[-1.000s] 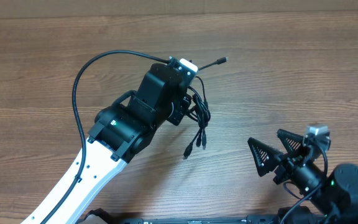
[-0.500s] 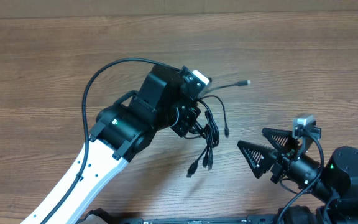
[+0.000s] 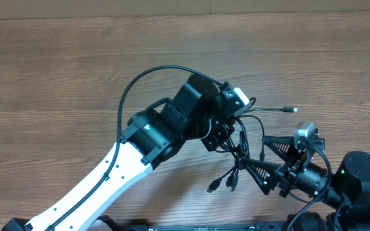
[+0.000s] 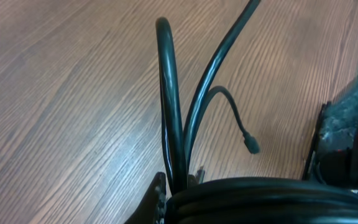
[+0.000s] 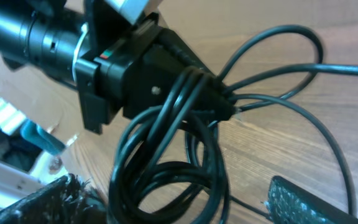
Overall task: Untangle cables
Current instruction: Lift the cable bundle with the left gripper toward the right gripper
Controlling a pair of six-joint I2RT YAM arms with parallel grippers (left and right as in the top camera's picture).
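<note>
hanging from the left gripper (image 5: 216, 96), the cables (image 3: 237, 149) form a knotted bunch of thin black cords that appears lifted off the table (image 3: 56, 77), toward its right front part. the left gripper is clamped on the bunch where several strands cross. in the right wrist view the cords wrap over its tapered tip and drop into loose loops below. the right gripper (image 3: 254, 152) has its two fingers spread apart, with the hanging cable loops between them, and its tips sit just beside the hanging strands (whether they touch, i cannot tell).

the cords look light and very soft. they sag into curves under their own weight, so they will probably swing and slide rather than hold a shape. their smooth jackets look slippery, and each is far thinner than a finger, so a pinch on one strand could easily slip or catch a neighbour. the small plug ends (image 3: 220, 184) dangle below the bunch, and one loose end (image 3: 291, 110) sticks out to the right. this free end, or the stretch of cord just behind it, seems the best place for the right gripper to take hold, since the plug gives a stop against slipping. pulling hard may tighten the knot.

no box, tray or other container is in view.
</note>
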